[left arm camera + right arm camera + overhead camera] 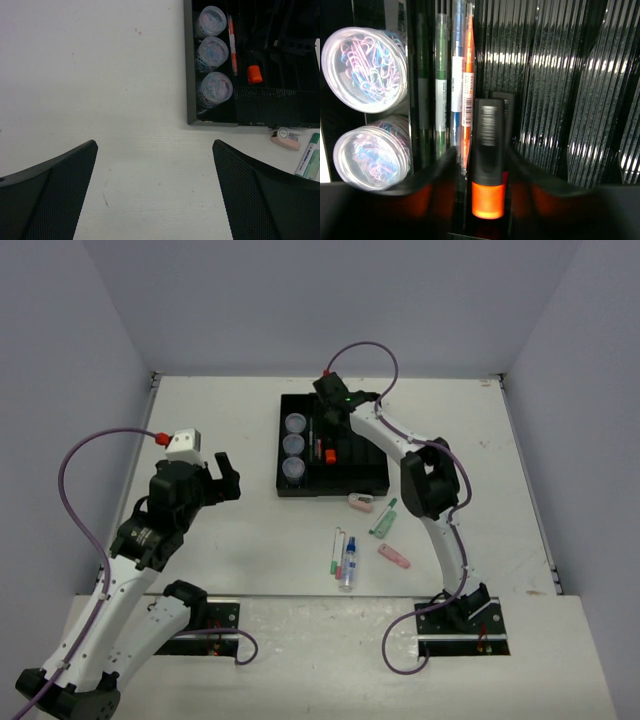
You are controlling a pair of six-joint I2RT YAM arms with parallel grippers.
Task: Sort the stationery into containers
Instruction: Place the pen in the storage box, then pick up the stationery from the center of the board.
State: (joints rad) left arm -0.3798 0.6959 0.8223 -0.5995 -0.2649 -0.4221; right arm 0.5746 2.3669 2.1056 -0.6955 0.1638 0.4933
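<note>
Top external view is showing the left gripper [228, 478] hanging over the bare table [220, 420], well apart from every item. In the left wrist view its fingers [50, 195] are standing wide apart with nothing between them. Further right the black tray [282, 450] is lying toward the far side. Three round pots [293, 445] are sitting in a row in its leftmost slot, with coloured paper clips showing inside them in the right wrist view. Just beside the pots, thin pens [441, 85] are lying lengthwise in the narrow slots. Next to those, the right gripper [482, 155] is reaching down into the tray. Its blurred fingers [435, 175] are flanking an orange-capped marker [487, 165] that is lying along a slot. Whether they are pressing on it or standing just clear, I cannot tell. On the table in front of the tray, two loose pens [337, 548] are lying side by side. To their right are lying a pink correction tape close to the tray's front wall, a green marker [383, 517] and a pink marker [394, 556].
</note>
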